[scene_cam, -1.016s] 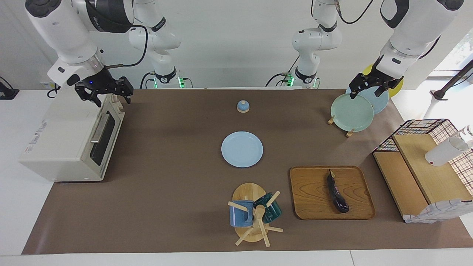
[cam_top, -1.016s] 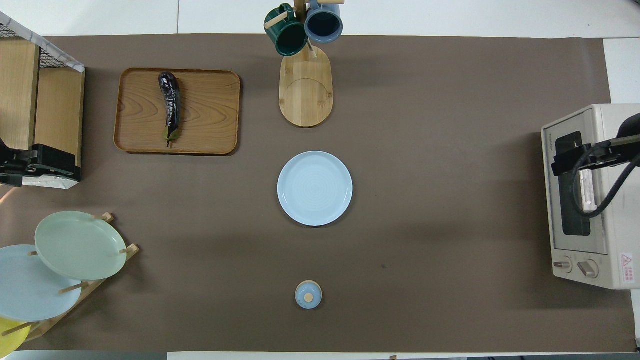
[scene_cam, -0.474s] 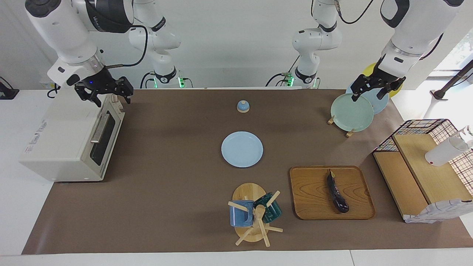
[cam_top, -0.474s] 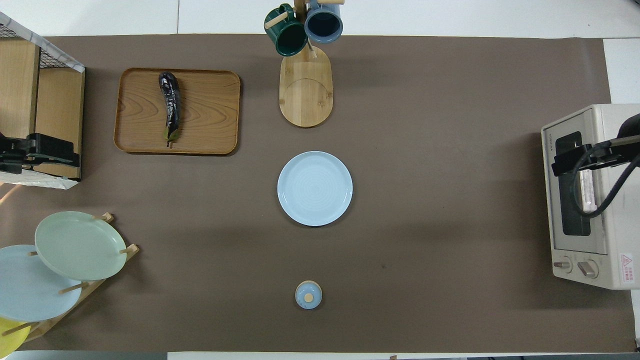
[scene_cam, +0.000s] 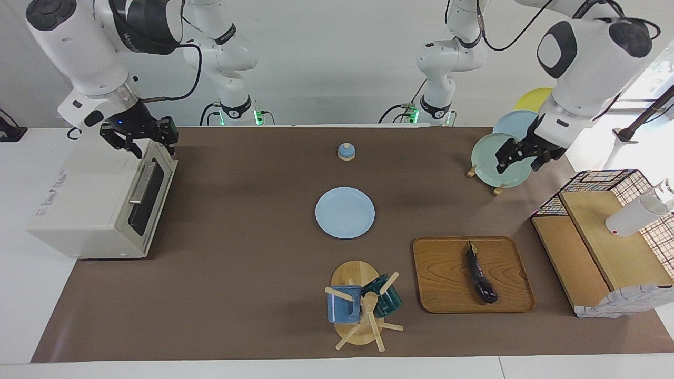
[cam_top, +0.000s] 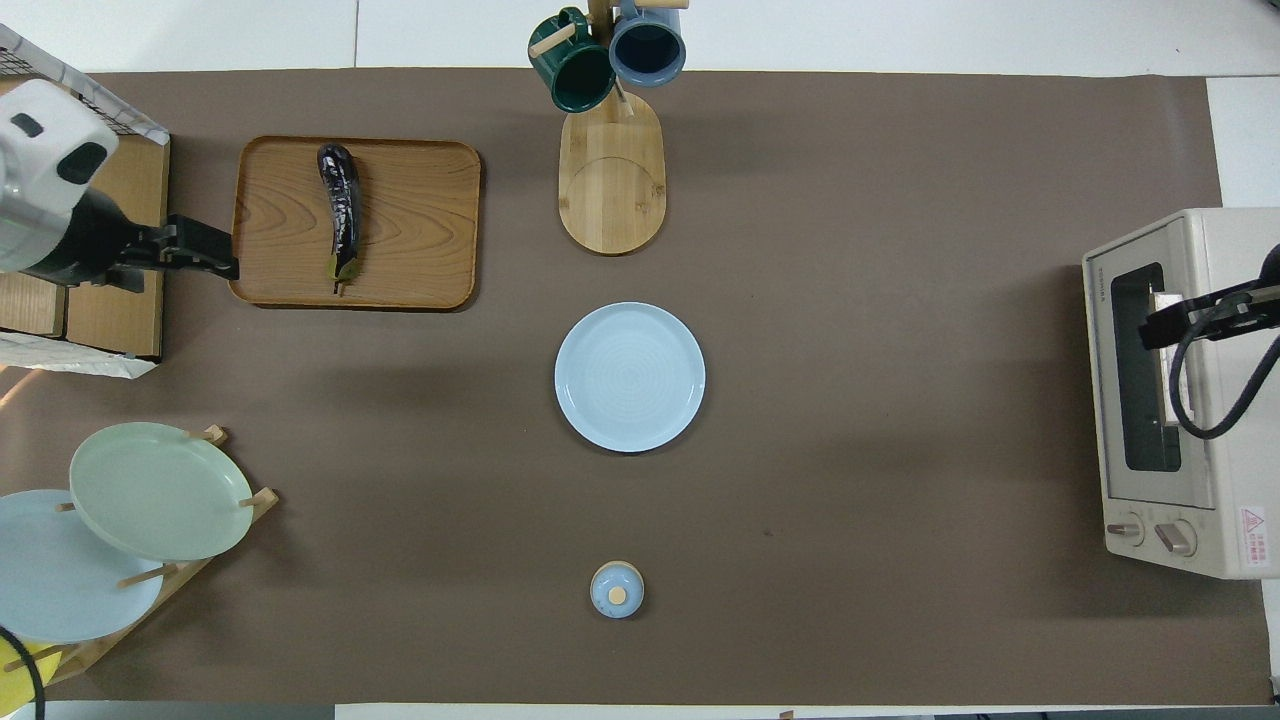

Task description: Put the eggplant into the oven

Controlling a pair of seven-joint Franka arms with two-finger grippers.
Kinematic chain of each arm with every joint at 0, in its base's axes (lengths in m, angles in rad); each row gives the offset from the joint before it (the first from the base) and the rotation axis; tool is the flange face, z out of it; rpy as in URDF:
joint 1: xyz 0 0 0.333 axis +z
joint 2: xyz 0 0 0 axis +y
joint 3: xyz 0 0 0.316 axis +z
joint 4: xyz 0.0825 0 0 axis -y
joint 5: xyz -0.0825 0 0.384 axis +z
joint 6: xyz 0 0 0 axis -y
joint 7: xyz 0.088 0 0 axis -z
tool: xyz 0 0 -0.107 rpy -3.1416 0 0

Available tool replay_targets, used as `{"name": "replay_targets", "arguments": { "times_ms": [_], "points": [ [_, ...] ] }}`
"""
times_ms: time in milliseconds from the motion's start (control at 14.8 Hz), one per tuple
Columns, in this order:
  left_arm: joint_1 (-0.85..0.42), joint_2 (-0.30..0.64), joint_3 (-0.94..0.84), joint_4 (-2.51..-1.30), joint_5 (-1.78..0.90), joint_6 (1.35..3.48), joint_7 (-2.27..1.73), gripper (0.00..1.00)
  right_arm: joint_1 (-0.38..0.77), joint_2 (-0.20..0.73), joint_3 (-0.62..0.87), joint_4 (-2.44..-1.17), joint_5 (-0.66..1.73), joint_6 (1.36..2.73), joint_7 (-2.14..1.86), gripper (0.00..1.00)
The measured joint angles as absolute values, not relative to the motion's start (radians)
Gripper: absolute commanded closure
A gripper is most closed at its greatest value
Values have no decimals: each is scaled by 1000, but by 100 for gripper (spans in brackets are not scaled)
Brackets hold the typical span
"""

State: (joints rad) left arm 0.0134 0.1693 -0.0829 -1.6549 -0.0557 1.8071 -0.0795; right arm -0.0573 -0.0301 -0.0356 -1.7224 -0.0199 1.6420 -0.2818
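The eggplant (scene_cam: 480, 273) lies crosswise on a wooden tray (scene_cam: 447, 284) in the lower right of the facing view, its stem tip pointing toward the robots; nothing touches it. In the overhead view the same eggplant (cam_top: 340, 210) sits in the upper left of the frame on the tray (cam_top: 420, 220).

The oven (scene_cam: 89, 200) stands at the left edge of the facing view, at the right arm's end of the bench, with its dark glass door shut. The right gripper (scene_cam: 138, 141) hangs over the oven's upper corner nearest the robots, just above the door's handle; whether its fingers are apart or together I cannot tell.

The left gripper (scene_cam: 518, 158) is raised in the upper right of the facing view, near the wooden tray, its fingers spread apart and empty.
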Motion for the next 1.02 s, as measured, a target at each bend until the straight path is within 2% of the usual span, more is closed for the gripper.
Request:
{"name": "replay_targets", "arguments": {
  "times_ms": [203, 339, 677, 1016],
  "points": [
    [2, 318, -87, -1601, -56, 1879, -79, 0, -63, -55, -37, -1815, -24, 1757, -292, 100],
    [-6, 382, -89, -1576, -57, 1933, -77, 0, -76, -60, -38, -1873, -37, 1790, -251, 100],
    [-27, 498, -90, -1546, -58, 2047, -55, 0, -98, -44, -38, -1953, -174, 1872, -216, 100],
    [-70, 558, -90, -1564, -56, 2191, -43, 0, -100, -39, -38, -1988, -192, 1916, -215, 100]
  ]
}}
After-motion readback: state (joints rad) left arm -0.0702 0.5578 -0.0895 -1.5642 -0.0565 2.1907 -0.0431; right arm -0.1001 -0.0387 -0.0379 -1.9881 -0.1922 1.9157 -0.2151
